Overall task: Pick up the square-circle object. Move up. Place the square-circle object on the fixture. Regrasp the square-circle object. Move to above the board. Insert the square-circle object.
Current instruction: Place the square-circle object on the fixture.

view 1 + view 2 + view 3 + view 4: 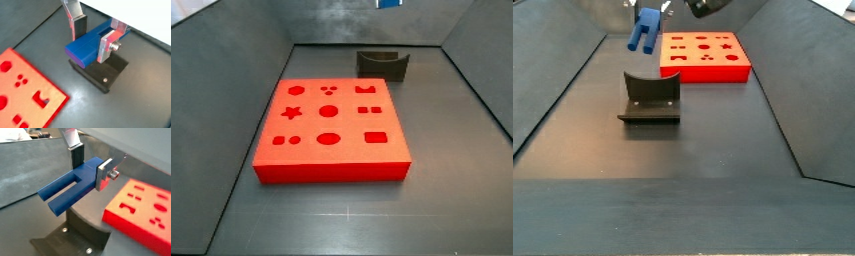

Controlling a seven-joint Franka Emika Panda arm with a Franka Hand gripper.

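Note:
The square-circle object is a small blue block with a slot. My gripper is shut on one end of it, which sits between the dark pad and the silver plate in both wrist views. It hangs in the air, tilted, well above the floor. The fixture, a dark block with a curved notch, stands on the floor below the held object. The red board with its shaped holes lies flat beside the fixture. In a side view only the blue block's tip shows at the upper edge.
Dark sloping walls enclose the grey floor on both sides. The board lies farther along the floor than the fixture. A bare strip of floor stretches past the board's other end.

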